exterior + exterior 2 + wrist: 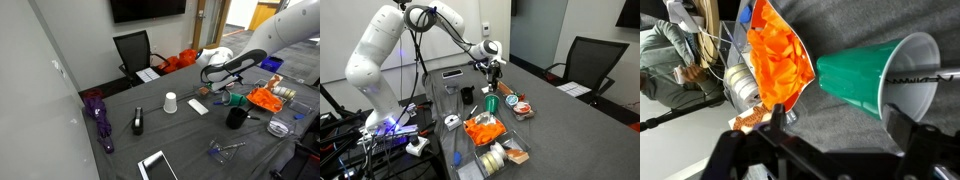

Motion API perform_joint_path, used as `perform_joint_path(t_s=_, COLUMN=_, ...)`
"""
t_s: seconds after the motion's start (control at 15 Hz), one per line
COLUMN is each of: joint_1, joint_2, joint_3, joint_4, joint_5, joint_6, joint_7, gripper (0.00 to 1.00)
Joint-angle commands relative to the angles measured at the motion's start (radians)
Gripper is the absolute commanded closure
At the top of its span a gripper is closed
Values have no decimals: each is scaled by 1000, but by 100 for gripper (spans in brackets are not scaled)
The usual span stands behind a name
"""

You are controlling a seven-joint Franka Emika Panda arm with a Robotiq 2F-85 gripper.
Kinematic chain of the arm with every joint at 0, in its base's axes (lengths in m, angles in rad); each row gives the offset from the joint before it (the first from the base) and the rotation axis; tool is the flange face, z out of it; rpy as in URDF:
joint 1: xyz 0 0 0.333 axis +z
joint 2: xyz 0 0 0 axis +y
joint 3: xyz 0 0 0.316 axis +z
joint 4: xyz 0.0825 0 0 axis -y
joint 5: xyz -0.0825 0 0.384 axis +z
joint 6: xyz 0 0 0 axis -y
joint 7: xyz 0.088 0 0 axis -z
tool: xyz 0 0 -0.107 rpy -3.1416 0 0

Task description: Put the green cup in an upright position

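Observation:
The green cup [865,72] lies on its side on the grey table, with its pale inside facing right in the wrist view. It touches an orange bag [775,50] at its narrow end. It also shows in both exterior views [234,99] [492,102]. My gripper [840,128] is open and empty. Its two black fingers hang well above the table beside the cup's lower flank, and the cup is not between them. The gripper hovers over the cup in both exterior views [220,84] [493,73].
A black mug [236,117] [466,95] stands near the green cup. A white cup [170,103] stands upside down mid-table. The orange bag [265,98] [483,130], a tape roll [740,85], a purple object [97,115] and a phone [155,165] lie around.

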Motion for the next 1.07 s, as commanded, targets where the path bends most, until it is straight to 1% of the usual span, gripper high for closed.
perform_joint_path(t_s=0.0, joint_1=-28, joint_2=9, joint_3=12, joint_4=4, joint_5=11, joint_6=53, joint_7=-33, gripper=0)
perform_joint_path(t_s=0.47, joint_1=-41, joint_2=10, joint_3=13, joint_4=-5, joint_5=27, joint_6=54, joint_7=-93, gripper=0)
perform_joint_path(t_s=0.67, joint_1=-35, joint_2=17, joint_3=5, joint_4=11, joint_5=25, joint_6=9, joint_7=-112, gripper=0)
perform_joint_path(t_s=1.0, joint_1=-33, joint_2=-10, joint_3=-8, joint_4=-35, joint_5=-7, joint_6=-13, joint_7=-156, gripper=0)
